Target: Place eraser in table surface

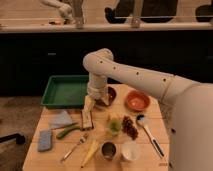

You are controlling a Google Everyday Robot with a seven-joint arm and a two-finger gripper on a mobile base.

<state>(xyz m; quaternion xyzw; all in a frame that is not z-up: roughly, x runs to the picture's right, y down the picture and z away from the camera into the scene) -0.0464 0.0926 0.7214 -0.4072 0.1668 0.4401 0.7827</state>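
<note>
The eraser (87, 120), a small oblong block with a pale face and dark edges, lies on the tan wooden table surface (165, 125), just in front of the green tray. My gripper (89, 106) hangs from the white arm, points down and sits right above the eraser's far end. I cannot tell whether it touches the eraser.
A green tray (64, 91) stands at the back left. A dark red bowl (111, 94) and an orange bowl (137, 100) are behind. A pale blue cloth (61, 119), a blue-grey sponge (45, 140), a fork (75, 147), a metal cup (108, 150), a white cup (130, 150), grapes (130, 127) and a spoon (148, 131) lie around.
</note>
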